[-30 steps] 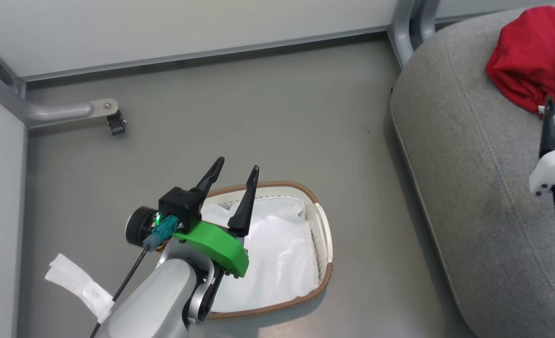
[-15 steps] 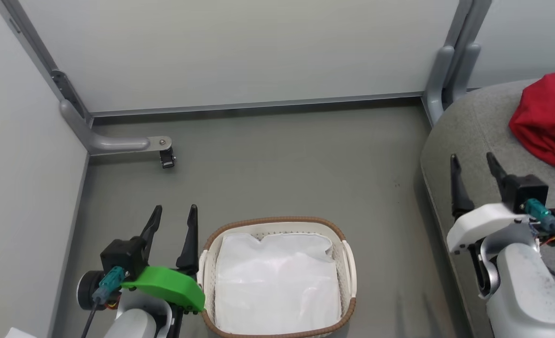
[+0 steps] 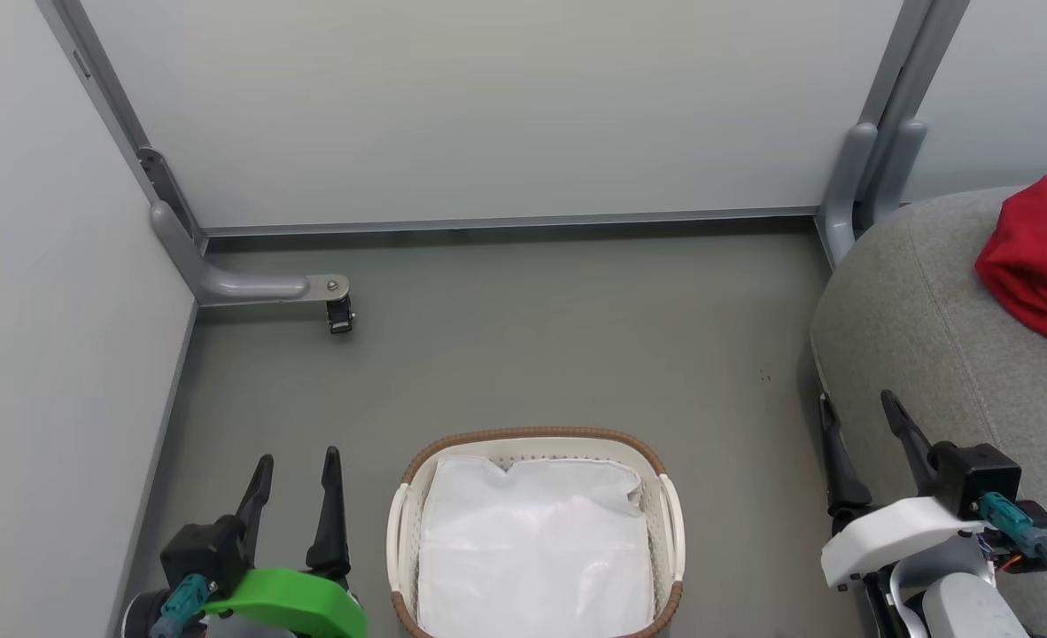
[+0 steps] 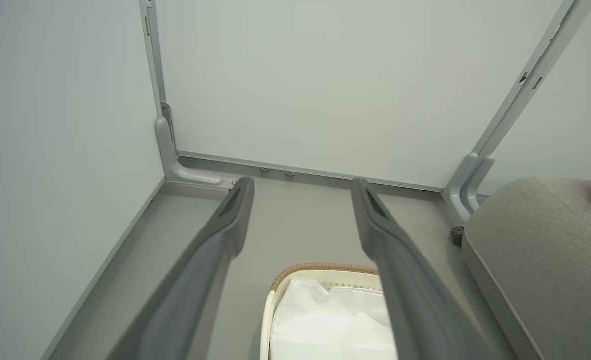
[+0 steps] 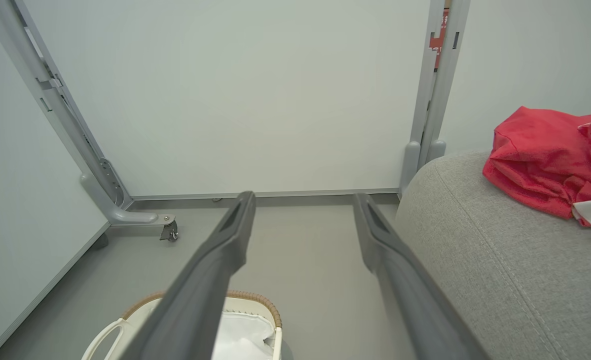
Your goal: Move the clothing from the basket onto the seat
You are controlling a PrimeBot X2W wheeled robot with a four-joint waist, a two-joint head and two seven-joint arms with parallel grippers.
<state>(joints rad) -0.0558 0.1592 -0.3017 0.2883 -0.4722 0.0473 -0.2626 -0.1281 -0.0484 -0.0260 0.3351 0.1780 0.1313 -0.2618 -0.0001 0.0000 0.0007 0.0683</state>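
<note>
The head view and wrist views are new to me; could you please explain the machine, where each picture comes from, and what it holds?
It is a wheeled robot with two arms. One picture comes from a camera on its head; the other two from cameras on its wrists. The left tool and right tool are both open and hold nothing. On the floor stands a basket with a white cloth inside. Red clothing lies on the grey seat.

Probably a lab mock-up of a home corner: plain pale partition panels [image 3: 488, 106] on grey metal posts [image 3: 873, 177] with a caster foot [image 3: 340, 315], bare grey floor [image 3: 577, 337], one upholstered seat [image 3: 922, 337].
</note>
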